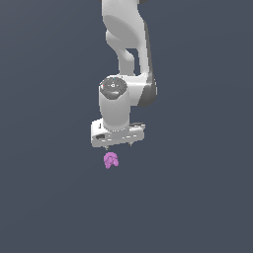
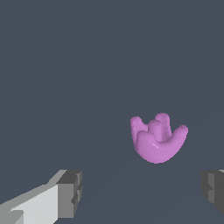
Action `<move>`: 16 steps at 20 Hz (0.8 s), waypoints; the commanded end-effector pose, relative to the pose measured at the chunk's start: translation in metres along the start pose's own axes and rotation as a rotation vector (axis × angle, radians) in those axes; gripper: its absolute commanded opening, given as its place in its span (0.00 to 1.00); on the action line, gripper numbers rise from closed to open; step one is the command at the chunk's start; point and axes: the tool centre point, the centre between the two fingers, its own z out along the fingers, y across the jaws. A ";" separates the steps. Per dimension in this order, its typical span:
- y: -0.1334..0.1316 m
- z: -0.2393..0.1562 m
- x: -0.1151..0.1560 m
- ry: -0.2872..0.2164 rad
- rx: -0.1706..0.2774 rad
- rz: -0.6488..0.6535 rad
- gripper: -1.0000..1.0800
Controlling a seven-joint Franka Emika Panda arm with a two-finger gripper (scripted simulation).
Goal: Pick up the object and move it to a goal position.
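Note:
The object (image 1: pixel 110 160) is a small pink-purple lumpy blob with lobes and a hollow, lying on the dark grey floor. My white gripper (image 1: pixel 118 146) hangs just above and behind it, a little to the exterior view's right of it. In the wrist view the object (image 2: pixel 156 141) lies ahead of the gap between the two grey fingertips (image 2: pixel 70 192), nearer the right-hand one. The jaws stand wide apart and hold nothing. The gripper (image 2: pixel 142 192) is clear of the object, not touching it.
A plain dark grey floor (image 1: pixel 197 197) fills both views. The white arm (image 1: pixel 126 44) rises behind the gripper toward the top of the exterior view.

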 end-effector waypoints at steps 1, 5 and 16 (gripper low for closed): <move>0.013 0.013 0.002 -0.002 0.000 -0.037 0.96; 0.029 0.028 0.004 -0.004 0.000 -0.083 0.96; 0.045 0.045 0.004 -0.007 0.001 -0.127 0.96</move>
